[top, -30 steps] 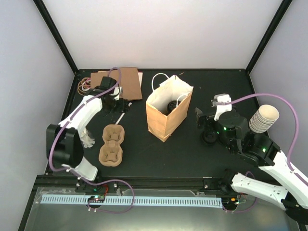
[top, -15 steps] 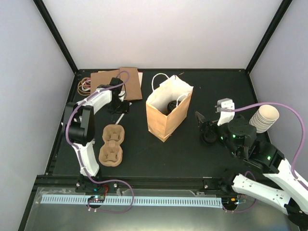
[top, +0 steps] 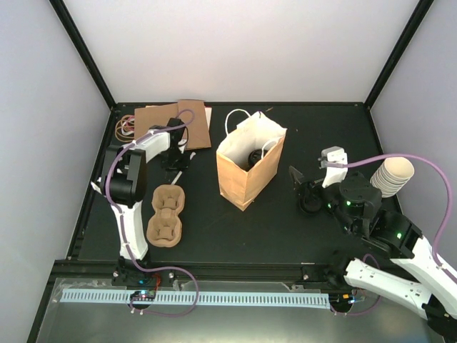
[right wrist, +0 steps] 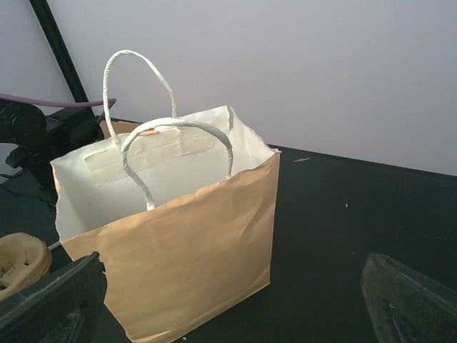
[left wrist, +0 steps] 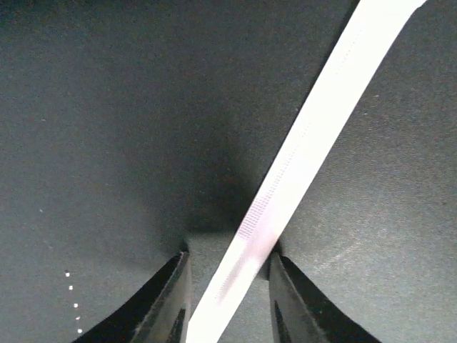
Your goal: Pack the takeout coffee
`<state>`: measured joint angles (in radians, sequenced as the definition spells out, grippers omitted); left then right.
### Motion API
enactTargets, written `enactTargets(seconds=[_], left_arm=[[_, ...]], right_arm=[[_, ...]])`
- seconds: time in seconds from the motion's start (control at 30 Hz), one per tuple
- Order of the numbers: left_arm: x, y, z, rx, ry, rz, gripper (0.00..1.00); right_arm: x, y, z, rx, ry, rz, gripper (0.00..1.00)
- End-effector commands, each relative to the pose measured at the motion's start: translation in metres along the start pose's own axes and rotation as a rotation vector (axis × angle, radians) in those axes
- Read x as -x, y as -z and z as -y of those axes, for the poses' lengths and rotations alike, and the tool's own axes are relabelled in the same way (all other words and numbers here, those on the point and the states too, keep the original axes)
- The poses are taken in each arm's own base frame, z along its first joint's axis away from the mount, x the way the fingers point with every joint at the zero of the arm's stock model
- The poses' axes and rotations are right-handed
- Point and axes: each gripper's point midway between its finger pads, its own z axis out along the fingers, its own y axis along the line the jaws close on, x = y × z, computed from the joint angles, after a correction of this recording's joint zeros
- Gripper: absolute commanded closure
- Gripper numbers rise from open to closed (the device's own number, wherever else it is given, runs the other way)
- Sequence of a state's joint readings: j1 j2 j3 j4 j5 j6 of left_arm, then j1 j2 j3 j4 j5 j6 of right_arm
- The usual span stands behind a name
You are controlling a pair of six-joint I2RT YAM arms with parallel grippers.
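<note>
A plain brown paper bag [top: 246, 175] with white twisted handles stands open at the middle of the black desk, and one takeout coffee [top: 251, 157] sits inside it. Only the overhead camera looks down into the bag, where the cup shows as a small dark shape under a round black lid. The right wrist camera sees the bag side-on, with its cream lining and the taped strips anchoring the handles, and the wall hides the cup.

The right gripper [top: 300, 190] faces the bag from the right half of the desk. Its fingers [right wrist: 53, 300] are spread wide, with nothing between them. A dark rounded shape [top: 308, 206] at its near side cannot be made out against the desk.

Near the far left corner, the left gripper [left wrist: 230, 264] is low over a white strip [left wrist: 314, 128] lying flat, its fingers close on either side. They do not yet pinch the strip. That wrist camera shows a fine ribbed line along the strip, which from overhead is only a thin white sliver.

A brown pulp tray [top: 166, 213] lies toward the left edge. Flat brown paper [top: 178, 121] lies at the far left corner, and a stack of cream cups [top: 391, 176] stands by the right edge.
</note>
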<state>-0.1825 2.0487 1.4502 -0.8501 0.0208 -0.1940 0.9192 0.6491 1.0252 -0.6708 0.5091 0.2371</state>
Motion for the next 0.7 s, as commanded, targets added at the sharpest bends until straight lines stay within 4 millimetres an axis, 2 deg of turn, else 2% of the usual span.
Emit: enactTargets(seconds=[0.0, 0.17, 0.3, 0.4, 0.53, 0.67], left_arm=[[-0.003, -0.003, -0.013, 0.083, -0.023, -0.037, 0.71], [-0.003, 0.001, -0.011, 0.138, -0.068, -0.037, 0.95], [0.000, 0.021, -0.002, 0.133, -0.079, 0.003, 0.98], [0.007, 0.056, 0.006, 0.114, -0.082, 0.088, 0.98], [0.016, 0.121, 0.013, 0.094, -0.075, 0.234, 0.96], [0.016, 0.180, 0.023, 0.042, -0.074, 0.376, 0.97]], right_arm=[[0.003, 0.004, 0.002, 0.007, -0.014, 0.030, 0.00], [0.001, 0.003, 0.003, -0.004, -0.020, 0.017, 0.00], [0.002, 0.004, 0.003, 0.001, -0.027, 0.011, 0.00], [0.001, 0.006, 0.005, -0.004, -0.035, 0.011, 0.00], [0.000, 0.007, 0.005, 0.001, -0.048, 0.010, 0.00], [0.002, 0.007, 0.003, 0.010, -0.056, 0.012, 0.00]])
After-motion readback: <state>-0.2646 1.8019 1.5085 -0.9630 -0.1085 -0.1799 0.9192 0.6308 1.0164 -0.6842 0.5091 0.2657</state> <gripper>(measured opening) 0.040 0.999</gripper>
